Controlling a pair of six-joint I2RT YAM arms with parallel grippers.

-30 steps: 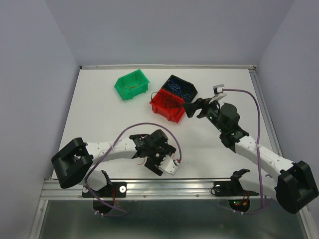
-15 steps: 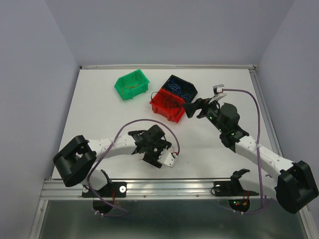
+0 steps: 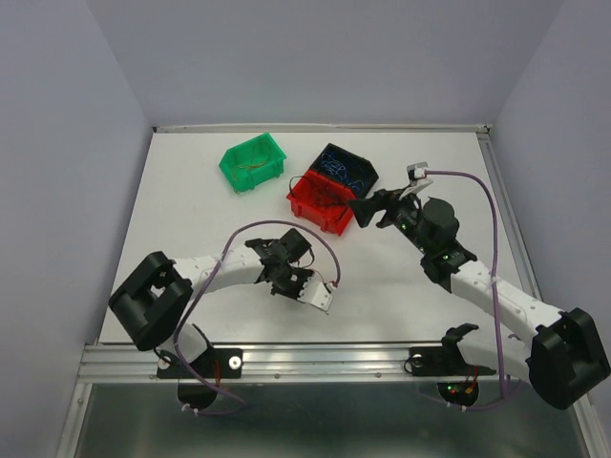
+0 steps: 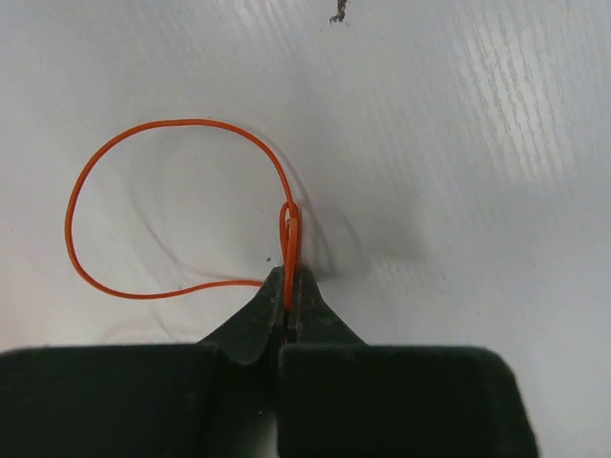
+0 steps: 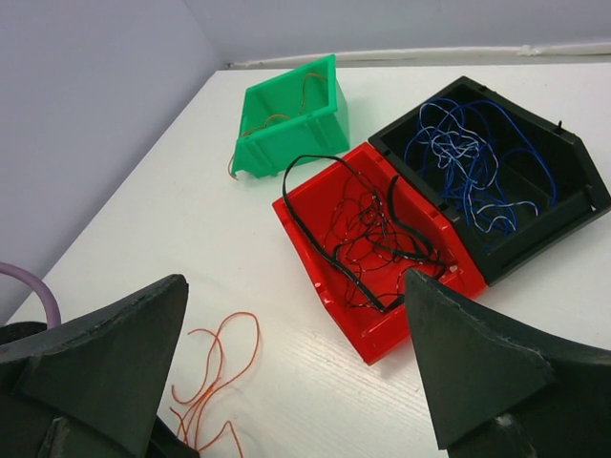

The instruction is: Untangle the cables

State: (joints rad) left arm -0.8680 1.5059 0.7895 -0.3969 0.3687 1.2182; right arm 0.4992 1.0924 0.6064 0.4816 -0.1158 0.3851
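Left gripper (image 4: pixel 288 298) clamped tight on orange cable (image 4: pixel 181 121); right gripper (image 3: pixel 361 210) gaping, empty, at three o'clock of red bin (image 3: pixel 334 220).

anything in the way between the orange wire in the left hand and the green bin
Nothing visible does. The left hand is shut on the orange wire, and the table between it and the green bin is bare. The red bin and the right hand lie off to the right of that path.

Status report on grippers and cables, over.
Left gripper shut on orange wire, loop lying on table. Right gripper open, beside red bin. No other loose orange wires on table; nothing blocking.
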